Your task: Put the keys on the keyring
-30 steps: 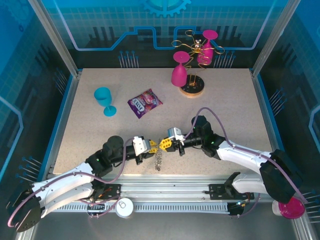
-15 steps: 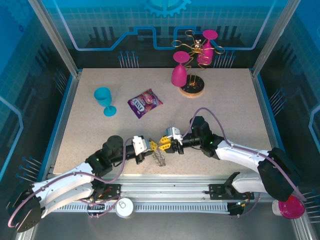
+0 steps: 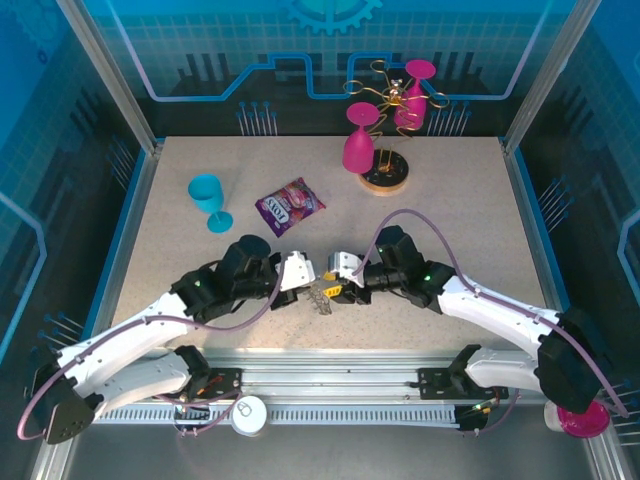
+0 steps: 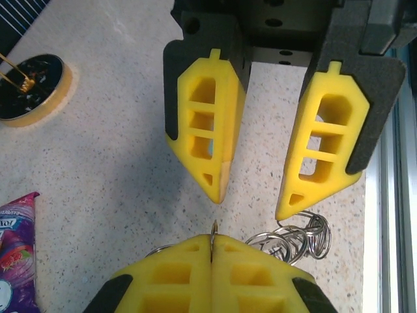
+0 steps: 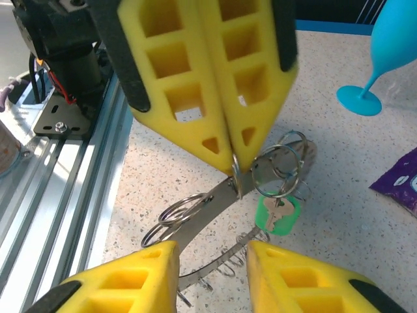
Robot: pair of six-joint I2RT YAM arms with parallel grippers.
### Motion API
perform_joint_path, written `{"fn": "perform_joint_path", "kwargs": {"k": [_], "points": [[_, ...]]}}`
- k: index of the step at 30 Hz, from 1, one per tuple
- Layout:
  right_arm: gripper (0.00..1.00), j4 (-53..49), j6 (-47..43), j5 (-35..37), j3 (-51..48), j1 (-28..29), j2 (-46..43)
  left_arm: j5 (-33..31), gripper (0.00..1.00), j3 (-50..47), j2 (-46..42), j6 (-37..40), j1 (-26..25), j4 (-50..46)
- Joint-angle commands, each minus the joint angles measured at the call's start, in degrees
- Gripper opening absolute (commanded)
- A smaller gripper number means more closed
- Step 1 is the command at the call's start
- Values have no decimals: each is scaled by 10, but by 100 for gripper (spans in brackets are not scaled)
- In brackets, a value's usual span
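Left jaws now clamped on keyring; right jaws just spread, letting go. Handover done; green key dangles off keyring loop.

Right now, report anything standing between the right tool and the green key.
Nothing visible does: the green key hangs off the keyring just beyond the open right tool, beside the left tool shut on that ring.

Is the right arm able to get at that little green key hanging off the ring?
Probably yes. The right gripper stands open just in front of the green key, nothing between them. The left gripper, shut on the keyring right beside it, leaves little room.
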Motion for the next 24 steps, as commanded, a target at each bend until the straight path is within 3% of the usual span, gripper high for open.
{"fn": "perform_joint_path", "kwargs": {"k": [1, 17, 24], "points": [[33, 35, -24, 0, -13, 5, -10, 27, 0, 39, 17, 37, 3, -65], [24, 98, -12, -58, -17, 6, 28, 72, 0, 16, 12, 26, 3, -7], [8, 143, 11, -59, -20, 9, 36, 78, 0, 16, 16, 15, 3, -2]]}}
